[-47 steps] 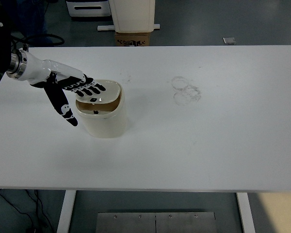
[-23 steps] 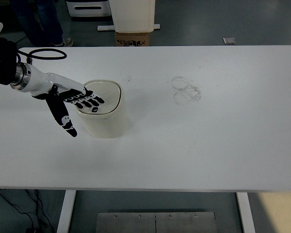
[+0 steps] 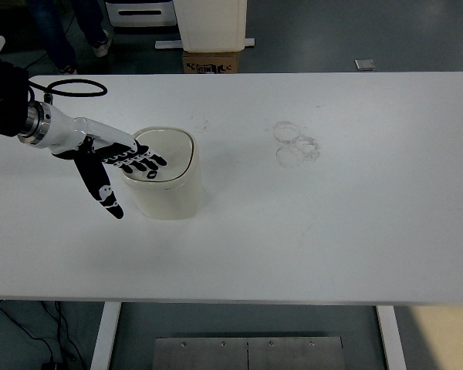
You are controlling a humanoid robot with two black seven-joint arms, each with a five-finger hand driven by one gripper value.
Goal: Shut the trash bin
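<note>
A small cream trash bin [image 3: 167,194] stands on the white table [image 3: 309,231], left of centre. Its lid [image 3: 170,148] lies flat in the rim, level with the top. My left hand [image 3: 122,166] reaches in from the left edge with its fingers [image 3: 145,162] stretched flat on the lid's left part. The thumb [image 3: 102,190] hangs down beside the bin's left wall. The hand holds nothing. No right arm shows in the head view.
Faint ring-shaped smudges [image 3: 295,144] mark the table right of the bin. Beyond the far edge stand a cardboard box [image 3: 213,61] and a white unit [image 3: 211,23]. A person's legs [image 3: 65,35] show at the top left.
The lid was tilted with a gap below it a second ago; it has been pressed down flat. My left hand sank and shifted slightly left with it.
</note>
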